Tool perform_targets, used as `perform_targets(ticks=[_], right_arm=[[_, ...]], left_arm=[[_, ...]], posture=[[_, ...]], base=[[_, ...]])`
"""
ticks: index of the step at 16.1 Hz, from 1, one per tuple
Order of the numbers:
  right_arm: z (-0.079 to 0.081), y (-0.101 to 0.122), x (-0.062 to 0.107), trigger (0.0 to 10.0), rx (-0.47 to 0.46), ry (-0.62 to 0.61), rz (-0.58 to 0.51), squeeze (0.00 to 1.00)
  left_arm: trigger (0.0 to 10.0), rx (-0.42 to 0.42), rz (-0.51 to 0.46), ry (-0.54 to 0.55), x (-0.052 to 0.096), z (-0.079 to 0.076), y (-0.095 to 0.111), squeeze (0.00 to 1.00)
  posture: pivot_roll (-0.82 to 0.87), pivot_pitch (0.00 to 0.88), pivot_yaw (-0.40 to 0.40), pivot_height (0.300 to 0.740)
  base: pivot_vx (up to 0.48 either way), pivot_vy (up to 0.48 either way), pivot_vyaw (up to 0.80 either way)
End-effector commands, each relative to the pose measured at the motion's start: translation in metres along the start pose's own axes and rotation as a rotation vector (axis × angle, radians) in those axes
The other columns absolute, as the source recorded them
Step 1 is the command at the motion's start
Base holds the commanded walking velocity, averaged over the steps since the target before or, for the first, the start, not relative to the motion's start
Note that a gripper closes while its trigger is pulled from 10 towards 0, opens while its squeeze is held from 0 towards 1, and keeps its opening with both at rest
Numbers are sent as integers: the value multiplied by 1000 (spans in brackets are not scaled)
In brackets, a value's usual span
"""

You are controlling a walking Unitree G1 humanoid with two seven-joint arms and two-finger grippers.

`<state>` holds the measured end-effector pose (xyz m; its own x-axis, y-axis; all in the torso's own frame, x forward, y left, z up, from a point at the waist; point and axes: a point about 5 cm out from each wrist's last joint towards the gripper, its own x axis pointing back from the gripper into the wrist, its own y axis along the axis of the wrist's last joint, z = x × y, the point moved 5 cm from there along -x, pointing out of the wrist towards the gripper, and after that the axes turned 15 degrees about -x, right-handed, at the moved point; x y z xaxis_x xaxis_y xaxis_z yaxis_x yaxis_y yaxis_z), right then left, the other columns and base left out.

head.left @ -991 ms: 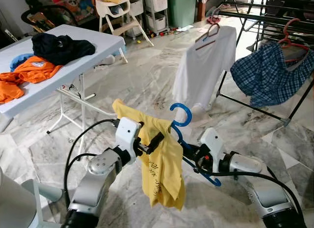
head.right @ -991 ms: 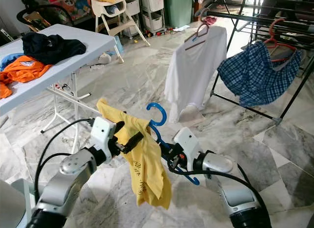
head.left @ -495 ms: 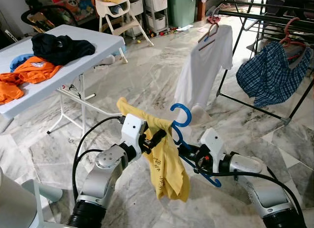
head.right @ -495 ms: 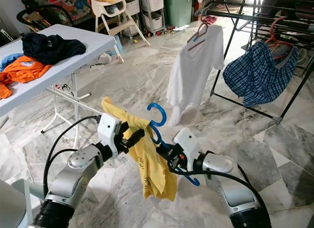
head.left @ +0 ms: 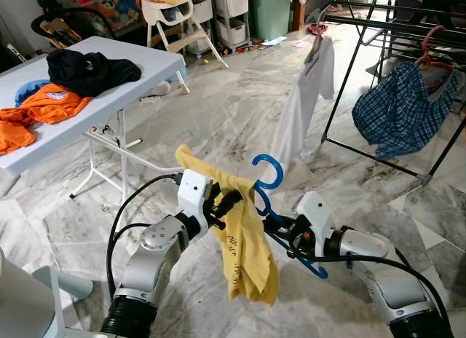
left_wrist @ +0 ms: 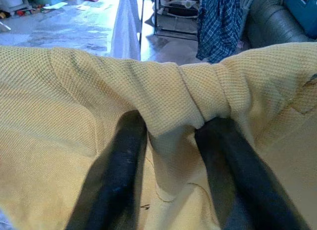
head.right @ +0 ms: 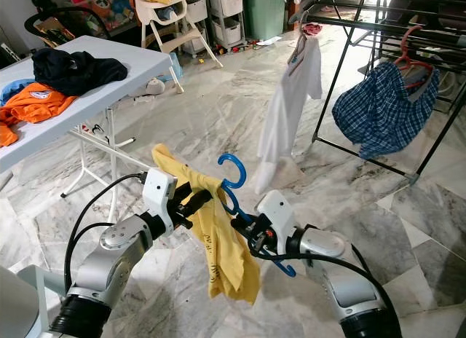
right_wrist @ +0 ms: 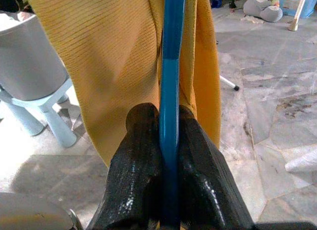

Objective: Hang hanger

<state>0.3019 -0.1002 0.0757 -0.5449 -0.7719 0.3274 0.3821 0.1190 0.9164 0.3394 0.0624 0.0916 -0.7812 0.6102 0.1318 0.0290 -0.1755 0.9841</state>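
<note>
A blue plastic hanger (head.left: pixel 268 179) stands hook-up in front of me, with a yellow shirt (head.left: pixel 246 243) draped over its left side. My right gripper (head.left: pixel 285 232) is shut on the blue hanger's upper arm, clamped between both fingers (right_wrist: pixel 143 155). My left gripper (head.left: pixel 227 204) is shut on a bunched fold of the yellow shirt (left_wrist: pixel 173 116) near the hanger's shoulder, its fingers (left_wrist: pixel 119 175) pressed into the cloth. The rest of the shirt hangs loose below both grippers.
A black drying rack (head.left: pixel 393 17) stands at the far right with a white shirt (head.left: pixel 306 97) and a blue plaid shirt (head.left: pixel 400 108) hanging on it. A white folding table (head.left: pixel 109 90) at left holds orange and dark clothes. A grey stool (right_wrist: pixel 34 76) is nearby on the marble floor.
The white shirt on the rack has swung edge-on and looks narrower. My left gripper has shifted the yellow shirt slightly along the hanger. The right gripper keeps its hold.
</note>
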Motion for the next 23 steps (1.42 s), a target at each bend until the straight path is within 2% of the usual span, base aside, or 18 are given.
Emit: perform_targets(ticks=[1,14,18,20,23], right_arm=[[14,17,-5,10000,49,59,-50,0],[15,16,-6,10000,45,61,-48,0],[15,12,-6,10000,45,57,-37,0],[9,1,-7,10000,70,17,1,0],[-2,6,-9,10000,75,-50,-28,0]], left_arm=[[0,-7,6,46,2,13,0,0],[0,22,-4,58,-1,16,3,0],[0,15,-42,85,0,22,16,0],[0,-4,-52,63,3,20,27,0],[0,-21,-24,43,12,17,19,0]], posture=[[-122,18,170,740],[-120,21,173,740],[-120,22,169,740],[-118,22,170,740],[-114,22,174,740]], base=[[0,0,0],[0,0,0],[0,0,0],[0,0,0],[0,0,0]])
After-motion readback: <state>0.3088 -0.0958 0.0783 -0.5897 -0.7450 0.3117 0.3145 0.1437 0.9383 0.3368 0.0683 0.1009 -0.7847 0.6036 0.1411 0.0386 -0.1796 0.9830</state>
